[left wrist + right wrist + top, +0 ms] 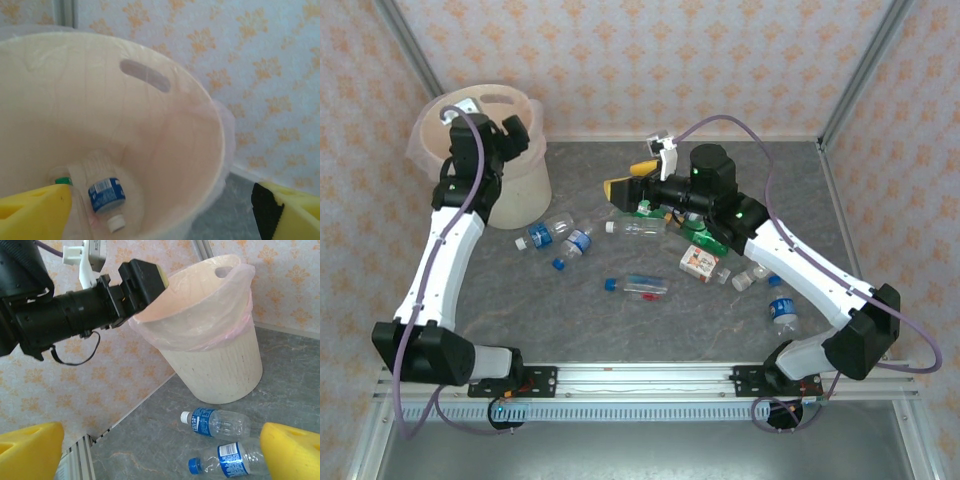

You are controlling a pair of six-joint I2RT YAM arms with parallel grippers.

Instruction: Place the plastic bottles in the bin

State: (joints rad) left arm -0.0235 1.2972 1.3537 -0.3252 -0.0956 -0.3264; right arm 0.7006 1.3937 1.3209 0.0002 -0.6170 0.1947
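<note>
The cream bin (518, 185) stands at the back left. My left gripper (517, 128) hangs over its mouth, open with nothing between the yellow pads (35, 212). Inside the bin (165, 130) lie a clear bottle with a blue label and white cap (106, 196) and a green-capped bottle (62, 180). My right gripper (630, 178) is open and empty above mid-table, beside green bottles (655, 208). Clear bottles lie on the table (545, 232), (575, 243), (638, 228), (638, 286), (782, 314). The right wrist view looks past the yellow fingers (292, 452) at two blue-labelled bottles (217, 422), (230, 458) and the bin (220, 365).
A clear bottle with a red-and-white label (701, 262) lies among the bottles right of centre. Patterned walls close the back and sides, with the bin tight in the left corner. A metal rail (650, 378) runs along the near edge.
</note>
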